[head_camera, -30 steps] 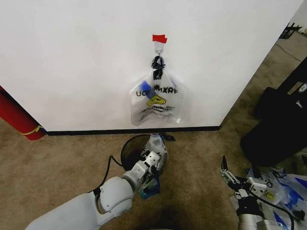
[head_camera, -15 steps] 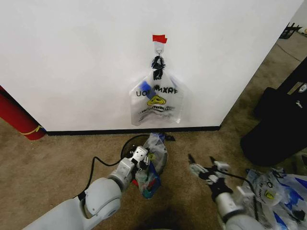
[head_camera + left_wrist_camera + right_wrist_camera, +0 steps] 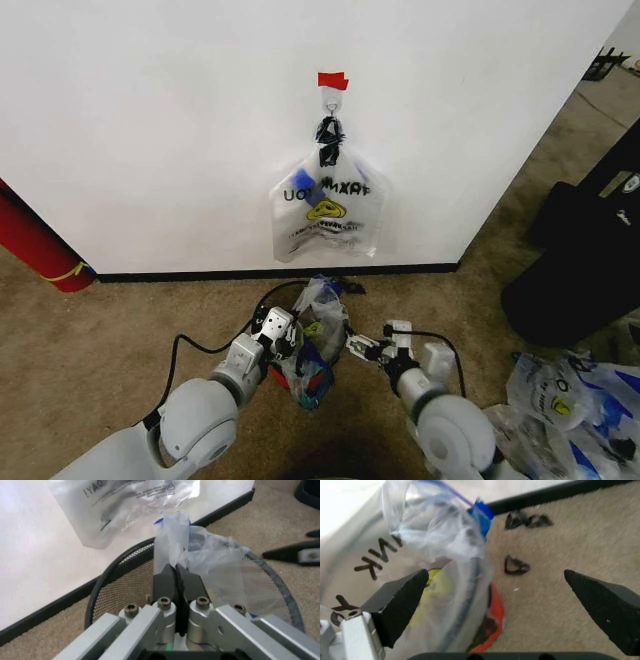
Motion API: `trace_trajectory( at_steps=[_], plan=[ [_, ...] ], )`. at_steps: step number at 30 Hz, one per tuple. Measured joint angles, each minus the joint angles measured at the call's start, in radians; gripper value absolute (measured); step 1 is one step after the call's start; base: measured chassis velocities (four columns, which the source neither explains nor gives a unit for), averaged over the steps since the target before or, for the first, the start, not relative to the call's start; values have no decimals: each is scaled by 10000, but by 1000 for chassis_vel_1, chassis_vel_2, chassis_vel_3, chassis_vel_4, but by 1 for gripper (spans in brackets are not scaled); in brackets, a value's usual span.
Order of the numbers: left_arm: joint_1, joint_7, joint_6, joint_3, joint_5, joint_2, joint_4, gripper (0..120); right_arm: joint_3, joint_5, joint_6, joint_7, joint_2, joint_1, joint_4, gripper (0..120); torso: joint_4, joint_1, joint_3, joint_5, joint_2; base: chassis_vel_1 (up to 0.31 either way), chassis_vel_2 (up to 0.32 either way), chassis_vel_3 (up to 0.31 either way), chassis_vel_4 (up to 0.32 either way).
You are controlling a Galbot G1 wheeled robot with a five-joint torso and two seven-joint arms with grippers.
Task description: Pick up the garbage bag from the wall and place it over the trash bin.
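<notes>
My left tool (image 3: 175,578) is closed flat, its two black fingers (image 3: 162,583) pressed together on a fold of the garbage bag (image 3: 200,555), just above the rim of the trash bin (image 3: 125,577). In the head view this left tool (image 3: 283,336) sits at the 9 o'clock side of the bin opening, and the garbage bag (image 3: 312,340) stands crumpled over the trash bin (image 3: 262,301), partly draped down its front side. My right tool (image 3: 358,346) is at the 3 o'clock side of the bag, just beside it. Its fingers are spread wide apart and hold nothing; in the right wrist view the plastic, with black letters and a yellow patch, lies close to one finger (image 3: 400,600).

At 12 o'clock from the bin, another bag hangs on the hook (image 3: 331,103) of the wall (image 3: 150,120), under the red tape strip (image 3: 333,80). The bin stands on the carpet floor (image 3: 100,330) near the black baseboard (image 3: 180,275).
</notes>
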Motion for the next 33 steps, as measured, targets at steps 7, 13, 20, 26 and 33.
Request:
trace_trajectory(
  at_steps=[7, 13, 20, 26, 33],
  plan=[
    [69, 11, -70, -232, -22, 13, 28, 0, -692, 481, -457, 1943, 1138, 951, -738, 100, 1, 0, 0, 0, -1, 0, 0, 0, 0],
    [16, 14, -75, -236, -62, 25, 80, 0, -731, 1739, -957, 3679, 1604, 1529, -1005, 100, 1, 0, 0, 1, -1, 0, 0, 0, 0],
    [88, 17, -123, -163, -20, -1, 169, 0, -799, 2402, -1238, 4315, 1729, 1789, -1347, 100, 0, 0, 0, 3, -1, 0, 0, 0, 0],
    [141, 17, -168, -140, 16, 1, 182, 0, -661, 2871, -1239, 4566, 2023, 2096, -1917, 85, 1, 0, 0, 2, -1, 0, 0, 0, 0],
    [169, 5, -169, -145, -20, -4, 141, 0, -629, 2959, -1238, 4692, 2097, 2181, -2067, 59, 0, 0, 0, 2, -1, 0, 0, 0, 0]
  ],
)
